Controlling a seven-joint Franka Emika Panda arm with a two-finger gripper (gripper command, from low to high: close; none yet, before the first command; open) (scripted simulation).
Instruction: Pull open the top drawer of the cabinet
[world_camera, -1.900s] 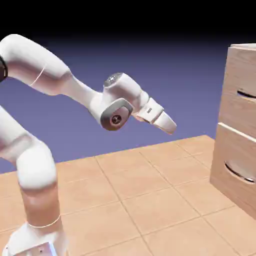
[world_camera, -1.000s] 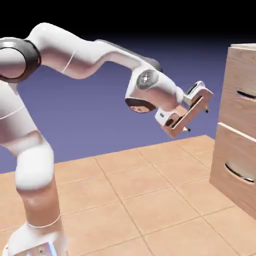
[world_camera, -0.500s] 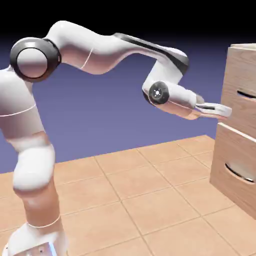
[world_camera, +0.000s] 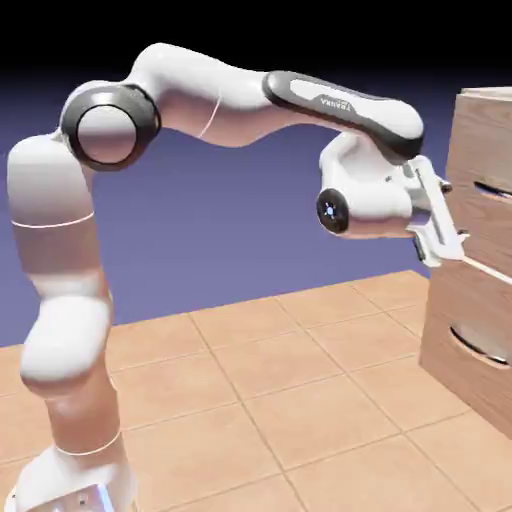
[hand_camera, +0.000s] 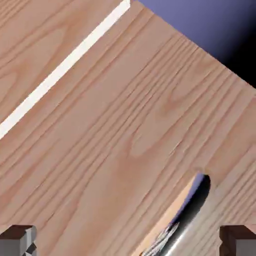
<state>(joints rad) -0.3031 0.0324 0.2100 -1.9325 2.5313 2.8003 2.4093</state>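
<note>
One arm fills the exterior view, its gripper (world_camera: 447, 240) now at the face of the cabinet (world_camera: 478, 255), having swung across from mid-table over the preceding two seconds; the approach phase appears nearly complete. Ahead of the fingers lies the top drawer (hand_camera: 125, 130), still shut. Its handle (hand_camera: 182, 225) sits between the two fingertips (hand_camera: 17, 240), nearer the right one and not yet touched. The fingers stand apart and hold nothing. A pale seam (hand_camera: 65, 65) crosses the wood beyond the drawer front.
</note>
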